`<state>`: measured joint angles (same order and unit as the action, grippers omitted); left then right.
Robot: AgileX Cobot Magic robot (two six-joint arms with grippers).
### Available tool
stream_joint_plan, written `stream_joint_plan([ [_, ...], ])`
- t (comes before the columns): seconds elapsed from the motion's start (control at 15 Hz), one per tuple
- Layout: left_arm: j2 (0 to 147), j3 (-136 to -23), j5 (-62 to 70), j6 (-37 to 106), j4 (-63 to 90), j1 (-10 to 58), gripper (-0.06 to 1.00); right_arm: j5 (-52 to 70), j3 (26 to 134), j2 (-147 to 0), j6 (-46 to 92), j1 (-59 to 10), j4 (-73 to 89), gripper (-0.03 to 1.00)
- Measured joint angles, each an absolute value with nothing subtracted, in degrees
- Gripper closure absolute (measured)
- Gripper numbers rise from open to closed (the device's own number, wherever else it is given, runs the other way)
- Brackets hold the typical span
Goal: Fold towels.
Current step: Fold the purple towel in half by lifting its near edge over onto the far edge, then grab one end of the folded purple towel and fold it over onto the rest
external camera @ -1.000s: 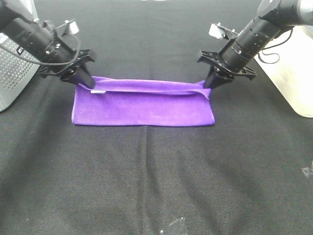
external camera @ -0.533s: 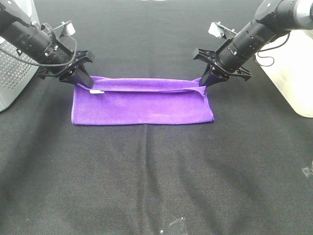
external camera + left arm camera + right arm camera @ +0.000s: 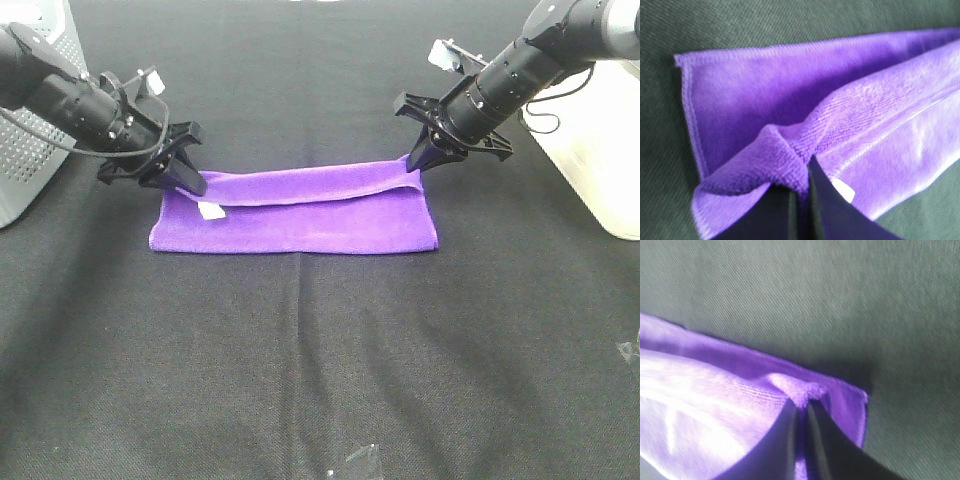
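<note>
The purple towel (image 3: 300,215) lies on the black table, partly doubled over, its upper layer sloping up toward the far edge. My left gripper (image 3: 190,184) is shut on the towel's left far corner, beside the white tag (image 3: 211,210). My right gripper (image 3: 418,160) is shut on the right far corner and holds it slightly raised. The left wrist view shows the pinched fold of the towel (image 3: 790,150) between the fingers, with the tag (image 3: 844,190) beside them. The right wrist view shows the pinched corner (image 3: 800,390).
A grey perforated box (image 3: 30,130) stands at the left edge. A cream container (image 3: 600,150) stands at the right edge. Small clear scraps (image 3: 355,462) lie near the front edge. The black cloth (image 3: 320,360) covers the table.
Both grippers, still shut on the towel's corners, have shifted; the left one moved toward the near side, dragging the upper layer and tag further over the lower layer.
</note>
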<state>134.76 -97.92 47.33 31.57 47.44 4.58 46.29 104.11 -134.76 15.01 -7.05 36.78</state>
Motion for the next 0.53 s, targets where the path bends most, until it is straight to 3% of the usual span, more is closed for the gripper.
stream_joint_plan([
  [0.13,135.2,-98.0,46.2,32.1,48.3,4.6,0.69,45.9,104.1,-134.8,15.0,-7.0,36.8,0.77],
  [0.33,135.2,-101.0,46.9,32.7,47.8,4.6,0.31,45.8,104.1,-134.8,15.0,-7.0,34.9,0.35],
  [0.4,135.2,-102.8,48.8,32.7,46.7,4.6,0.25,46.0,104.1,-134.8,15.0,-7.0,34.1,0.25],
  [0.53,135.2,-109.3,55.6,28.5,40.0,4.6,0.2,49.2,104.1,-133.2,15.0,-7.0,31.0,0.19],
])
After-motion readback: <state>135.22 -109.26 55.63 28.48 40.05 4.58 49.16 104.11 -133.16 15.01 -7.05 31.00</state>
